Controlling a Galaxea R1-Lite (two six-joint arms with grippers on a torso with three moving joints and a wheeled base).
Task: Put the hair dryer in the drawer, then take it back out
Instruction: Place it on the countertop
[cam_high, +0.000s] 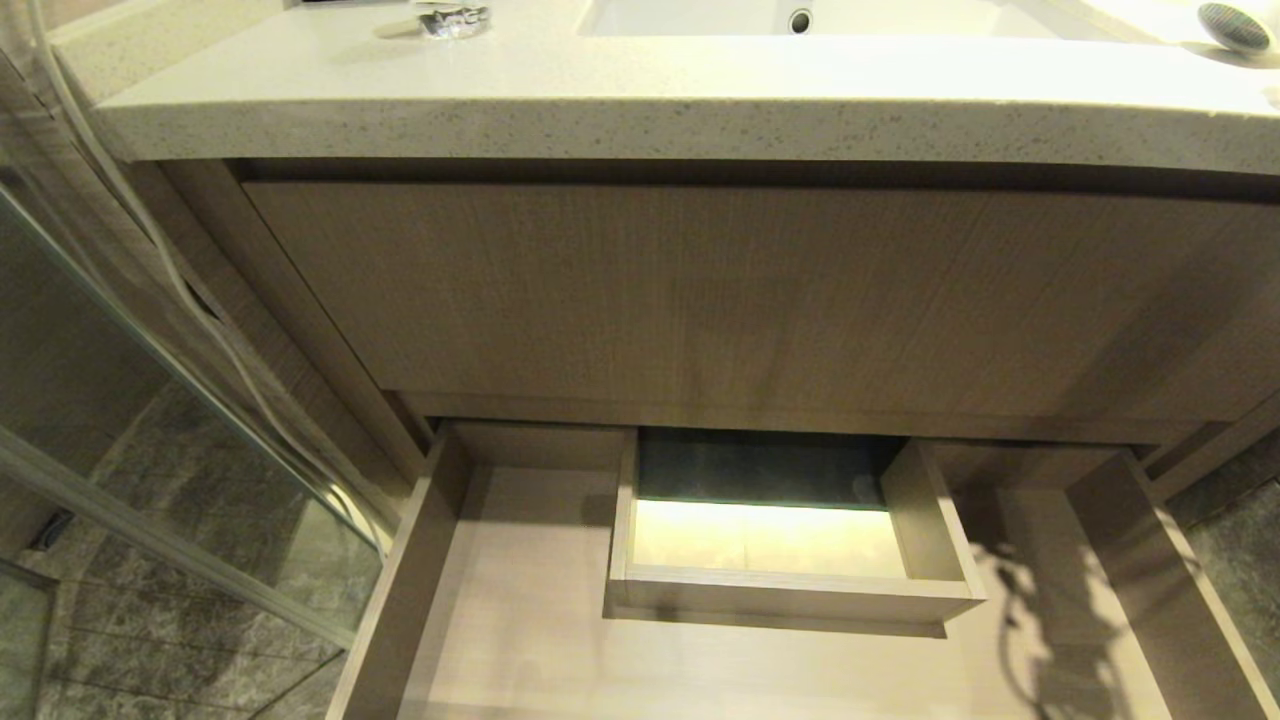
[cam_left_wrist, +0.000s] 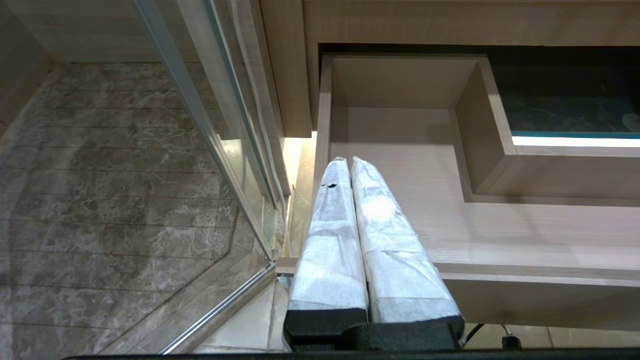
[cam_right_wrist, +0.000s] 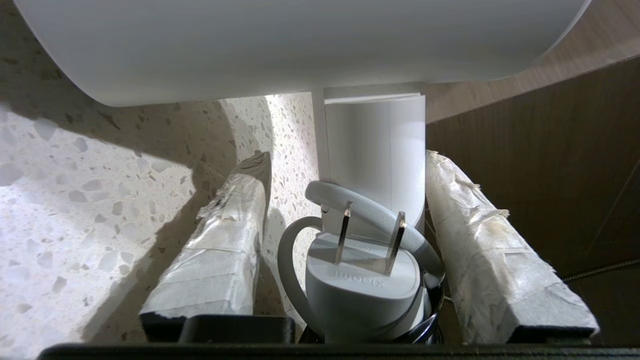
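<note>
The white hair dryer (cam_high: 1238, 28) lies on the stone counter at the far right, its grey mesh grille showing. In the right wrist view its barrel (cam_right_wrist: 300, 45) fills the upper part and its handle (cam_right_wrist: 372, 145) stands between the fingers of my right gripper (cam_right_wrist: 347, 159), which is open. One finger lies against the handle; a gap separates the other from it. The bundled cord and plug (cam_right_wrist: 362, 285) sit close to the palm. The drawer (cam_high: 520, 620) is pulled out below the vanity, with nothing lying in it. My left gripper (cam_left_wrist: 348, 161) is shut and empty above the drawer's left front corner.
A boxed cut-out (cam_high: 790, 595) rises in the middle of the drawer. The taller wood-grain front (cam_high: 740, 290) is closed above it. A sink basin (cam_high: 800, 18) is set in the counter (cam_high: 600, 100). A glass shower panel (cam_left_wrist: 200, 125) and stone floor lie to the left.
</note>
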